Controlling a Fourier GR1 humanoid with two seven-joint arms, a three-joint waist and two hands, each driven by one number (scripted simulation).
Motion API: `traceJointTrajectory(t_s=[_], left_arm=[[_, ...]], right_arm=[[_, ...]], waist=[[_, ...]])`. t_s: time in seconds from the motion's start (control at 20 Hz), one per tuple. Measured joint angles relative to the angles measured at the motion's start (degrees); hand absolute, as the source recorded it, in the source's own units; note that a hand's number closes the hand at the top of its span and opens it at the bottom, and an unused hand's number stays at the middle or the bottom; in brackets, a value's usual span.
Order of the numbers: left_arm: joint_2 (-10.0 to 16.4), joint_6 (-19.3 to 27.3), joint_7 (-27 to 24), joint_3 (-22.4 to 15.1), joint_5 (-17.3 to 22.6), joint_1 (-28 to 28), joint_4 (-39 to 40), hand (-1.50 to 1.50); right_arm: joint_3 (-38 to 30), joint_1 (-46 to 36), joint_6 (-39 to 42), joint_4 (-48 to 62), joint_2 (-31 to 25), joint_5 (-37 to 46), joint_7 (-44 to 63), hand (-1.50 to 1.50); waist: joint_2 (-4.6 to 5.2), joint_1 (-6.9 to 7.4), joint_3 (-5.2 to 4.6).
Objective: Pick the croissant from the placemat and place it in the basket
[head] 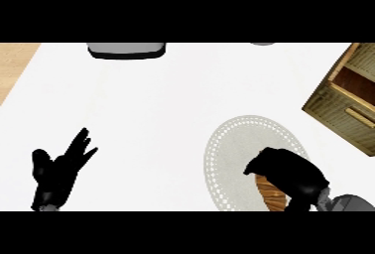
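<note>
The left hand rests open (fingers up). The right hand curls round the croissant.

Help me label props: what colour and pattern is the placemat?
The placemat is pale grey-white with a dotted, lacy rim, seen best in the head view.

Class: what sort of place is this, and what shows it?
Probably a kitchen counter: a white worktop, a round placemat with a croissant under the right hand, and a woven basket nearby.
</note>
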Motion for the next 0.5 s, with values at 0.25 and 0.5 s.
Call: traceJointTrajectory(t_s=[0.25, 0.5], left_arm=[[-0.5, -0.5, -1.5, 0.4, -0.2, 0.3, 0.5, 0.0], [0.0, -1.1, -0.2, 1.4, 0.3, 0.7, 0.2, 0.0]], right_arm=[[1.4, -1.0, -4.8, 1.6, -0.1, 4.8, -3.6, 1.5], [0.5, 1.8, -8.5, -0.7, -4.1, 6.1, -8.3, 1.5]], waist=[[-0.16, 0.05, -0.07], [-0.3, -0.66, -0.14]])
